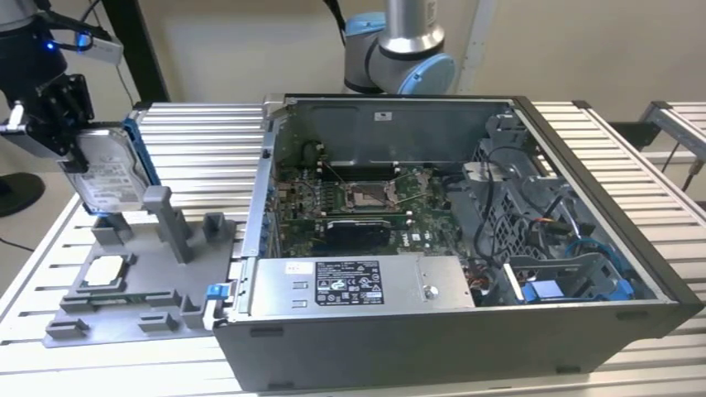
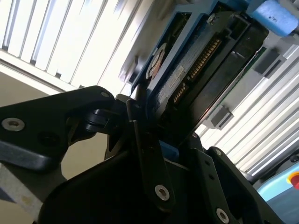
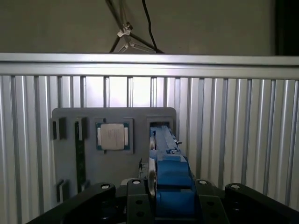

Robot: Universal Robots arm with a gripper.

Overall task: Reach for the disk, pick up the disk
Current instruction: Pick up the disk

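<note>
Wall (image 1: 221, 50): plain cream, across the upper part of the exterior view.
Counter (image 1: 198, 141): ribbed silver aluminium slats, bright with reflected light.
Black upright post (image 1: 141, 50): upper left, against the wall.
Second slatted frame (image 1: 675, 124): the exterior view's right edge.
Floor (image 1: 25, 223): pale grey strip, left edge.
Tripod legs (image 3: 126, 37): first wrist view, before a dim wall.

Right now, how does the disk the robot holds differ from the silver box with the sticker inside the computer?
The disk is thin and flat; the silver box is bigger and boxy. The disk has a blue frame round its edges; the silver box has none. The disk stands on edge, clamped in the fingers at the grey holder; the silver box lies inside the open computer case. Both are silver-grey metal with a printed label.
</note>
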